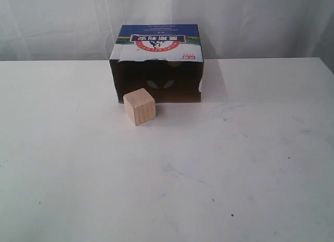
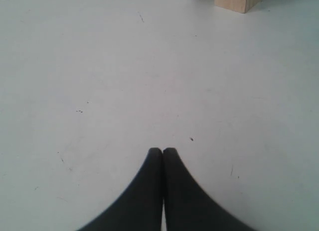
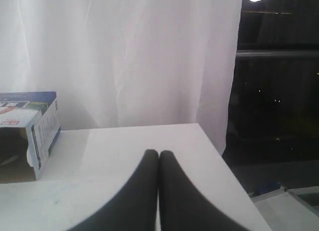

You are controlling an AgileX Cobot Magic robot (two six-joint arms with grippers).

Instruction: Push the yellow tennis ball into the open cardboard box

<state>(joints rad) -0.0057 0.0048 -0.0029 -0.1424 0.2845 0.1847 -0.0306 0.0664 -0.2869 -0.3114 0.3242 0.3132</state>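
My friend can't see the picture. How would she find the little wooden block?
On the white table stands a big brown cardboard box with a blue printed top. Right in front of its dark opening, toward the exterior view's left, sits the wooden block. It is small, pale and plain, far smaller than the box.

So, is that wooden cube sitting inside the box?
No, the cube stands on the table outside the box, in front of its open side.

White table (image 1: 250,164) with open cardboard box (image 1: 156,44) at the back, pale wooden cube (image 1: 140,106) just before its opening
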